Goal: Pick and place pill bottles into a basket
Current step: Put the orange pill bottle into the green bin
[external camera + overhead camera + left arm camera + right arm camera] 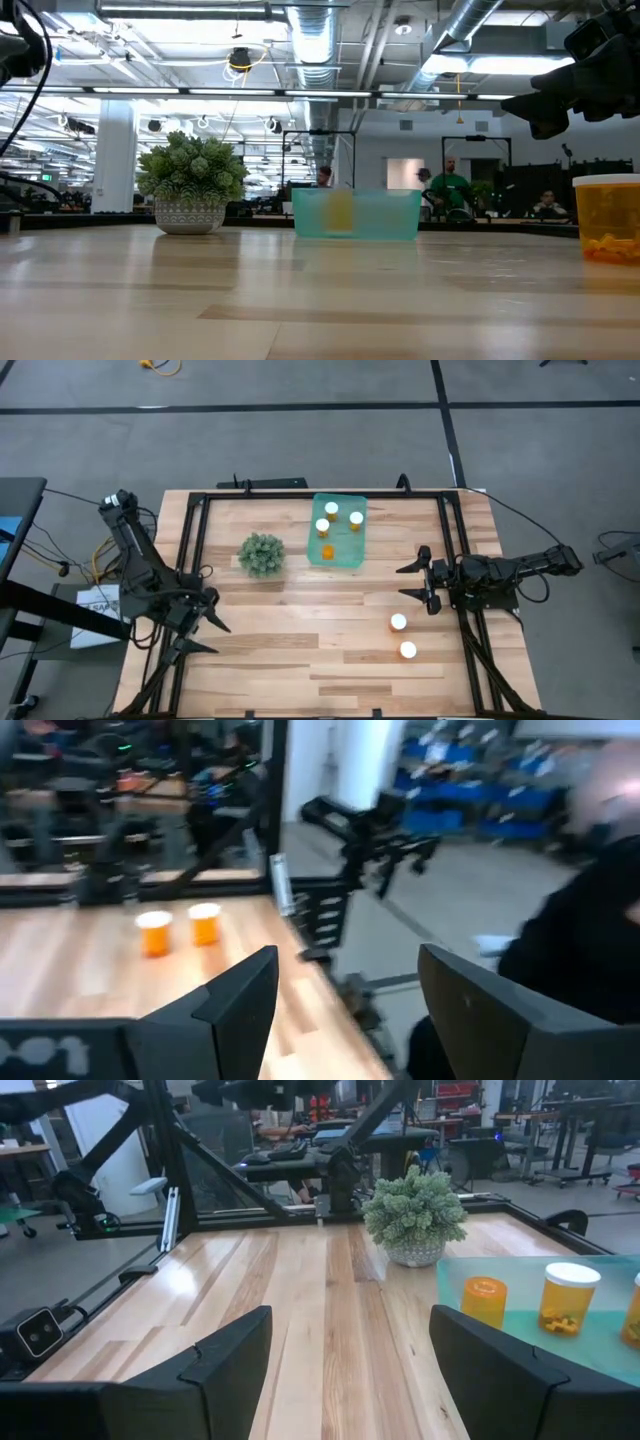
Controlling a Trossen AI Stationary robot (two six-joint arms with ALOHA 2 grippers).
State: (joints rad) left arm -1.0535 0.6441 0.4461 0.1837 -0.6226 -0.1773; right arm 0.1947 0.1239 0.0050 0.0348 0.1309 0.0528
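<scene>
Cut off at the low view's right edge: one pill bottle [608, 218]. Blurred behind the translucent basket [356, 214] wall: bottles inside. Smeared but still recognizable: left wrist view's background.

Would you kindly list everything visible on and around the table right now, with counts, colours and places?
pill bottles in the basket: four, orange, three showing white caps and one without, inside the bin at the table's far edge
pill bottles on the table: two, orange with white caps, upright near the right side, in front of the right arm
basket: one, translucent teal-green, far centre of the table
plant: one, green in a pale pot, just left of the basket
table: one, light wood with a black frame
people: a few, far off in the room behind
left gripper: dark, open, at the table's left edge
right gripper: dark, open, at the right side above the table
</scene>
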